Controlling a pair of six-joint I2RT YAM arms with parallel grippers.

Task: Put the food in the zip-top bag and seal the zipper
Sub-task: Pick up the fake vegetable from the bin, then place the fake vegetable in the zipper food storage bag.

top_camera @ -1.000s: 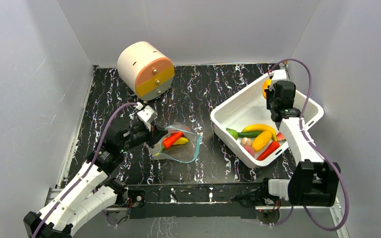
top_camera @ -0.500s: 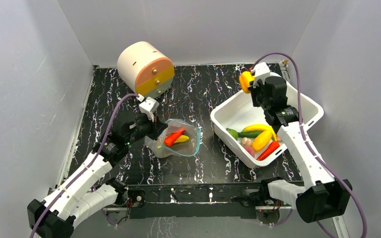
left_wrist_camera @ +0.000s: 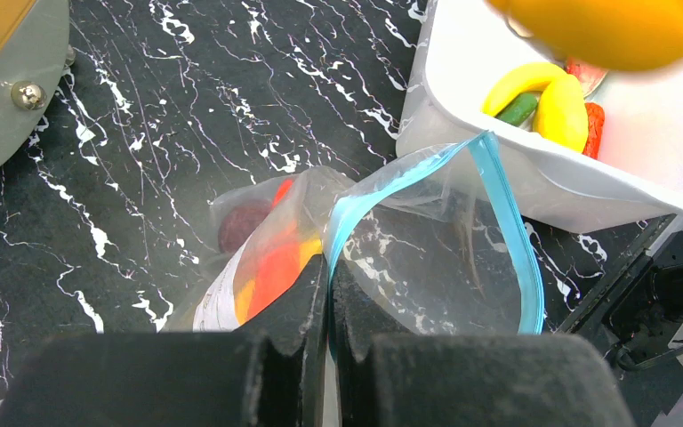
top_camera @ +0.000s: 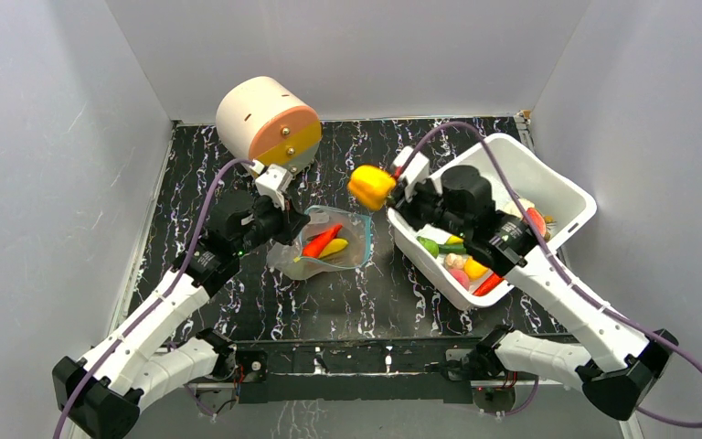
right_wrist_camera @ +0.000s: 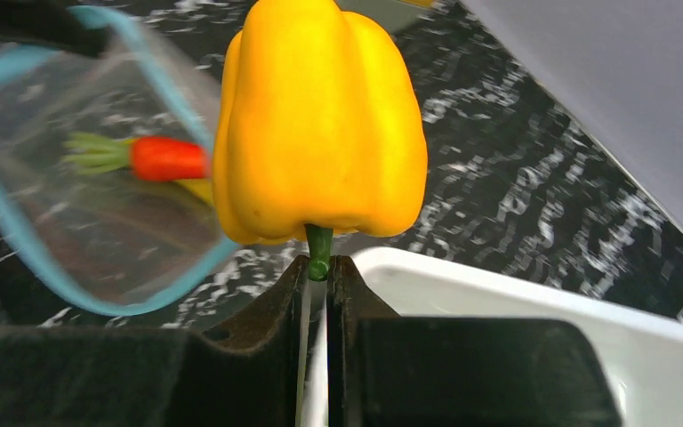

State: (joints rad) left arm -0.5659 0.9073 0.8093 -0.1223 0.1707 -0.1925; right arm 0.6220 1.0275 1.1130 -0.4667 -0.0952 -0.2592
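The clear zip-top bag [top_camera: 334, 245] lies mid-table with its mouth held open; its teal-blue zipper [left_wrist_camera: 507, 213] curves round the opening. A red-orange carrot [top_camera: 320, 242] and a yellow piece are inside. My left gripper [left_wrist_camera: 327, 285] is shut on the bag's mouth edge and lifts it. My right gripper [right_wrist_camera: 317, 271] is shut on the green stem of the orange-yellow bell pepper [right_wrist_camera: 320, 124], holding it in the air just right of and above the bag's mouth [top_camera: 371, 187]. More food, a banana [left_wrist_camera: 547, 89], cucumber and red and pink pieces, lies in the white tub [top_camera: 439, 197].
A round cream, orange and grey drum [top_camera: 267, 128] stands at the back left, close behind the left gripper. The white tub fills the right of the table, its near-left rim beside the bag. Grey walls close in on three sides.
My right gripper has carried the bell pepper out of the tub, leftward toward the bag. My left gripper has lifted the bag's edge and the mouth stands wider open.
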